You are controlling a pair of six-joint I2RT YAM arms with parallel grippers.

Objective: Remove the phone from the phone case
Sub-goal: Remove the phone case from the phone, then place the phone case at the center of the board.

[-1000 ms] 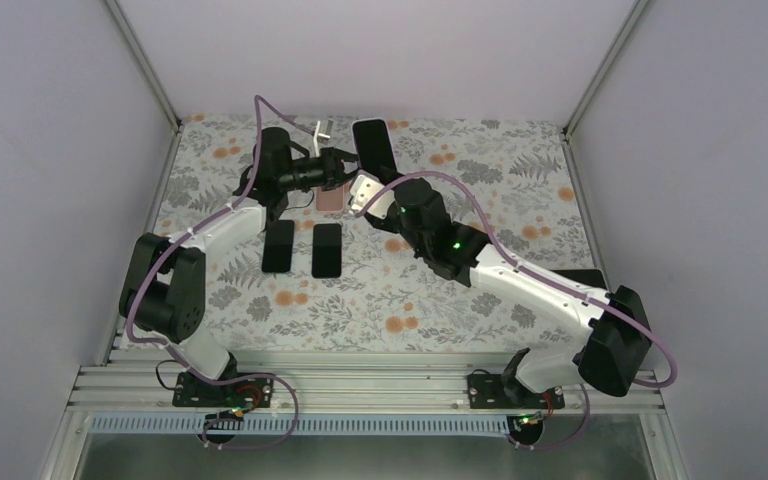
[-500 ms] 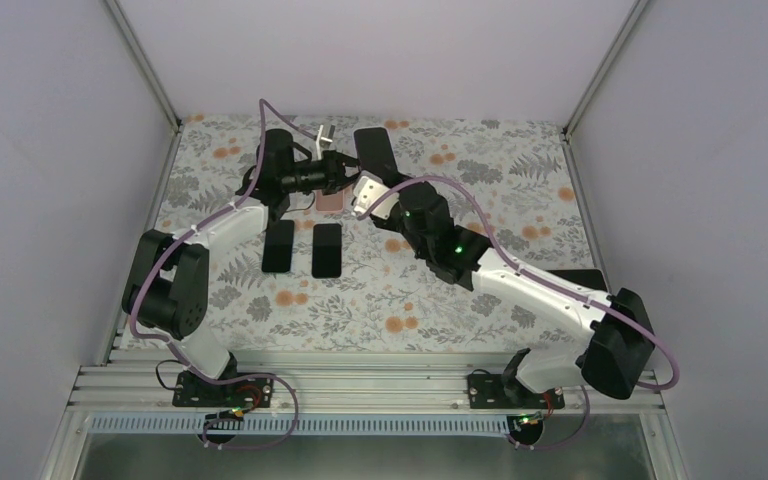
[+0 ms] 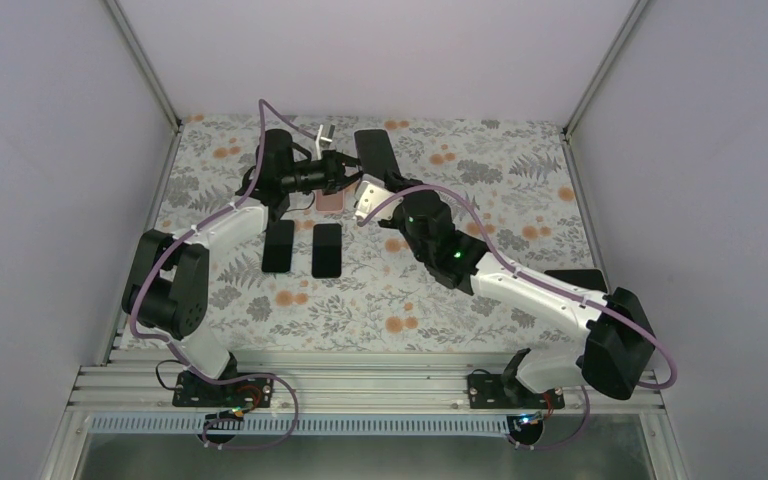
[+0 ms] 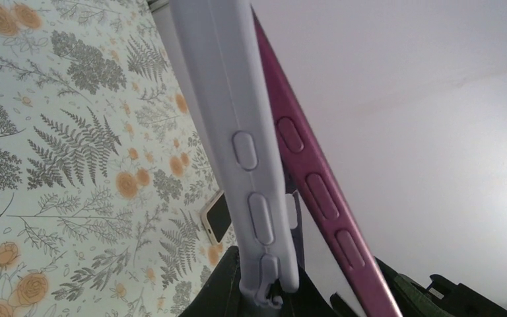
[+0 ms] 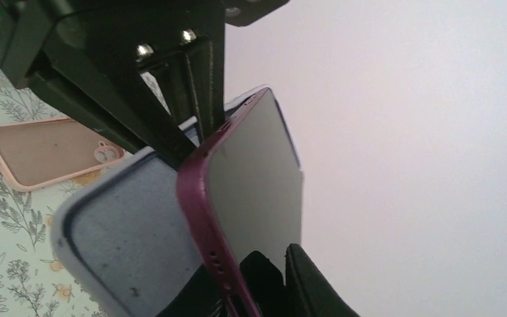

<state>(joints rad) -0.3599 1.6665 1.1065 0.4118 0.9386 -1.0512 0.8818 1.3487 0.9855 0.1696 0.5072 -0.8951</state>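
A lavender phone case is held roughly flat above the back of the table, and my left gripper is shut on its long side. The magenta-edged phone leans out of the case at an angle, its top still near the case. Its dark screen shows in the right wrist view beside the case's bare inside. My right gripper is shut on the phone's lower edge. From the top the two grippers meet at the back centre, left gripper, phone.
Two black phones lie side by side on the floral tablecloth under the left arm. A pink empty case lies beneath the grippers. Another dark object sits by the right arm. White walls enclose the table.
My right gripper has narrowed onto the phone's lower edge and shifted slightly. The left gripper has kept its hold on the case and barely moved.
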